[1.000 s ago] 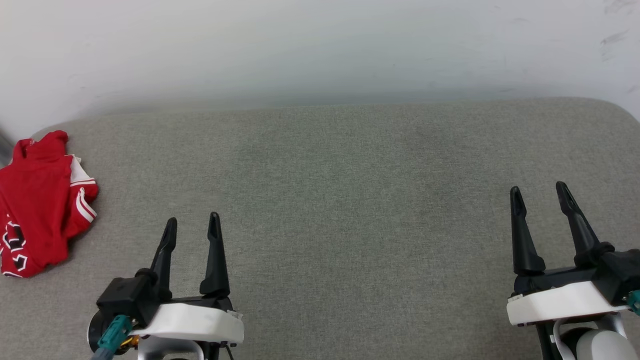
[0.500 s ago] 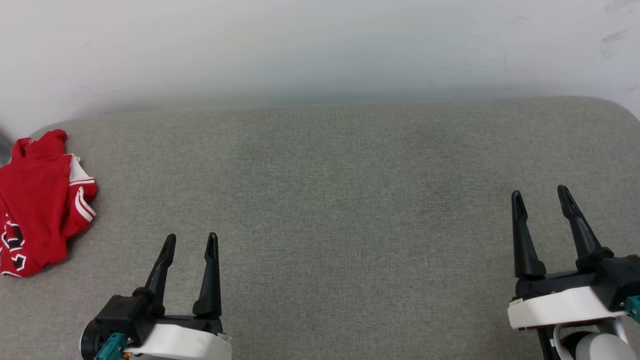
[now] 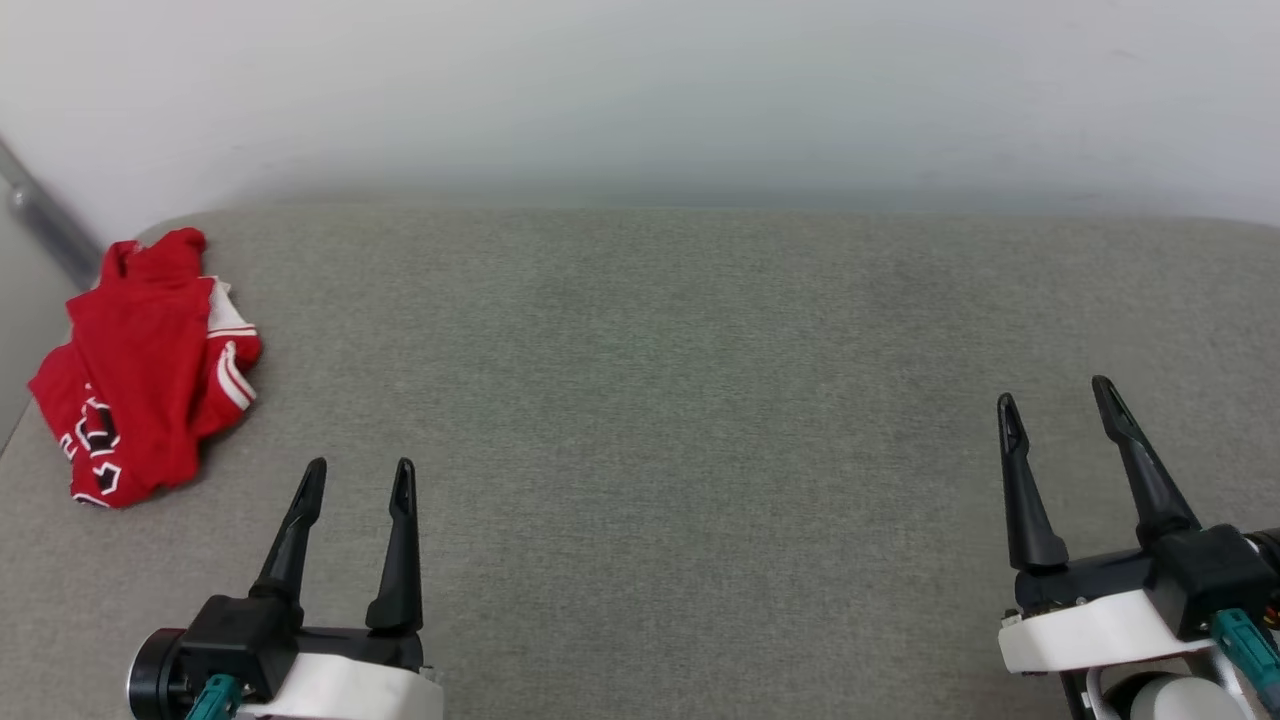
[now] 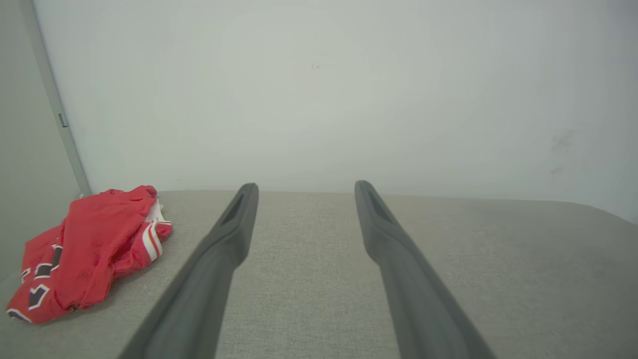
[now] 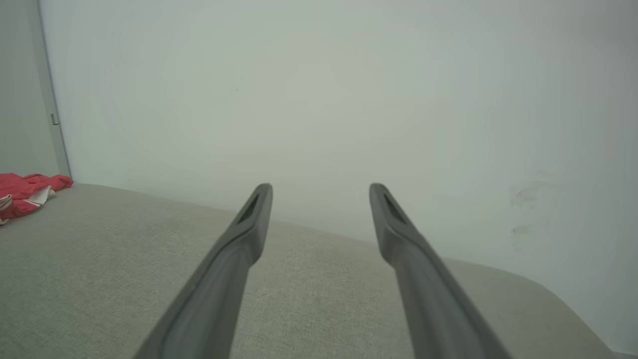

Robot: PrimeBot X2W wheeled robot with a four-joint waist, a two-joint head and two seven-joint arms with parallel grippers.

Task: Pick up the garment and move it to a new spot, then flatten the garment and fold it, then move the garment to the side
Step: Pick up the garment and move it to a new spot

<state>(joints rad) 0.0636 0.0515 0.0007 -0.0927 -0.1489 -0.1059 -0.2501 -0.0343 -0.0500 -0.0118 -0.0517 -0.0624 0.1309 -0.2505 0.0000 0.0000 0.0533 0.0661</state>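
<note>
The garment (image 3: pixel 145 365), a red jersey with white-striped sleeve trim and black lettering, lies crumpled at the far left of the grey cushioned surface (image 3: pixel 660 400). It also shows at the left in the left wrist view (image 4: pixel 87 249) and as a red edge at the far left in the right wrist view (image 5: pixel 25 192). My left gripper (image 3: pixel 360 478) stands open at the lower left, to the right of the garment and apart from it, nothing between its fingers. At the lower right my right gripper (image 3: pixel 1055 395) is open and empty too.
A pale wall (image 3: pixel 640 90) rises right behind the surface. A grey vertical strip (image 4: pixel 55 104) runs up the wall at the left corner, beside the garment. The surface's left edge (image 3: pixel 15 440) passes just left of the garment.
The head camera has turned left, so the garment sits further into the picture. My left gripper has drawn back toward the bottom edge; both grippers stay open.
</note>
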